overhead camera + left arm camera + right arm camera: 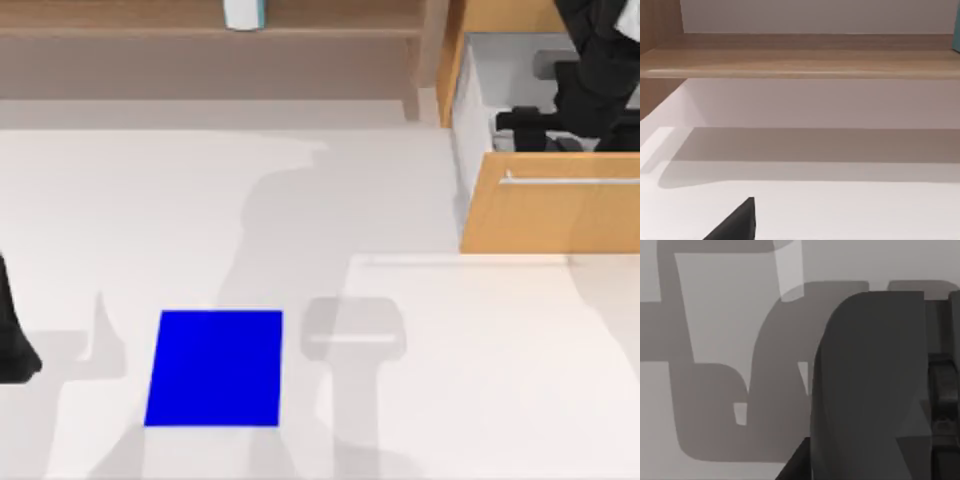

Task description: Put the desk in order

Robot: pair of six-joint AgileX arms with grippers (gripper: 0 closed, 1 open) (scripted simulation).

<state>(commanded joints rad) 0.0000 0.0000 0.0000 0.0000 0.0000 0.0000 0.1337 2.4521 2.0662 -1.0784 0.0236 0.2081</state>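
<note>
The desk (420, 360) is a wide white tabletop with a brown wooden shelf (130, 30) along its back and a light-wood drawer unit (550, 215) at the back right. The drawer stands pulled open, showing its pale inside. My right arm reaches down from the top right, and its gripper (535, 125) is inside the open drawer. In the right wrist view a dark grey rounded object (870, 385) sits very close over the shadowed drawer floor; I cannot tell if it is held. My left arm (12, 340) is parked at the left edge.
A blue rectangular mat (215, 368) lies flat near the front left of the desk. A small white and teal item (243, 12) stands on the shelf. The left wrist view looks at the shelf board (800, 62) and the white surface under it.
</note>
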